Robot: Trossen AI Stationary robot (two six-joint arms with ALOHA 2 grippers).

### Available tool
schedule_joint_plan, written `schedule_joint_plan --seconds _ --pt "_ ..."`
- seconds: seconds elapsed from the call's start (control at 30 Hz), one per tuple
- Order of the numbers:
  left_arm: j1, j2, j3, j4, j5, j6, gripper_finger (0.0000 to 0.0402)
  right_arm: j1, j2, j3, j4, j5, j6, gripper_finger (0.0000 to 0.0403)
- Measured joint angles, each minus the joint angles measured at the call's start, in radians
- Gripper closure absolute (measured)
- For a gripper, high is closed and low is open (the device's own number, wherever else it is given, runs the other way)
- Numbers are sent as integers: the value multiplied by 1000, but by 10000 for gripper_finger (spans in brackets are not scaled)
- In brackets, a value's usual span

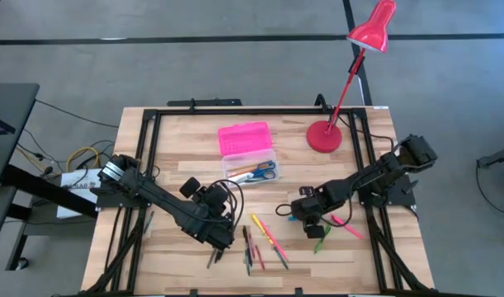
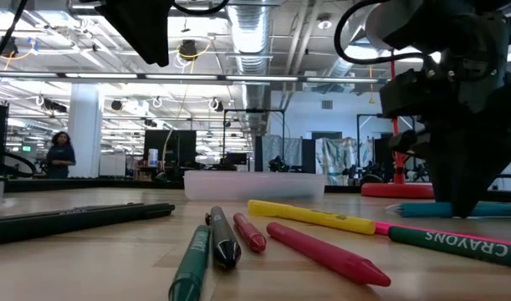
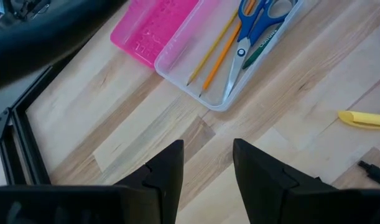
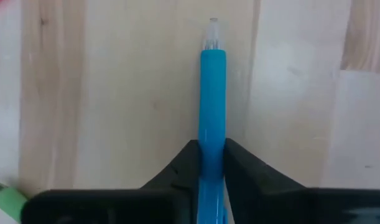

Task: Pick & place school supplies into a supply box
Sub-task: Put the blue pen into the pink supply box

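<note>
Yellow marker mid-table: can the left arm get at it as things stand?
Probably yes. The left end effector is open and empty, the yellow marker lies just beside it on bare wood, and the right end effector is clamped on a blue pen farther off.

You look straight down on the whole tabletop [image 1: 194,140] from above, level across it from its surface; only the right wrist camera sits close over the wood.

We see a pale wooden surface [image 4: 115,93] with matt, visible grain. Between our right jaws sits a glossy, smooth blue plastic pen [image 4: 213,106]. Ahead of the left jaws, the supply box [image 3: 196,68] shows a clear plastic base and textured pink lid.
</note>
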Motion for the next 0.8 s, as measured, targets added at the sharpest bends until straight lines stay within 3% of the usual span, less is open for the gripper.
schedule_joint_plan --seconds 0.5,0.8 --pt "-23 0 0 -6 -104 -19 268 -69 2 33 -55 21 -45 372" --pt "-58 -18 0 -34 -157 -6 268 -118 2 125 -90 20 -118 372"
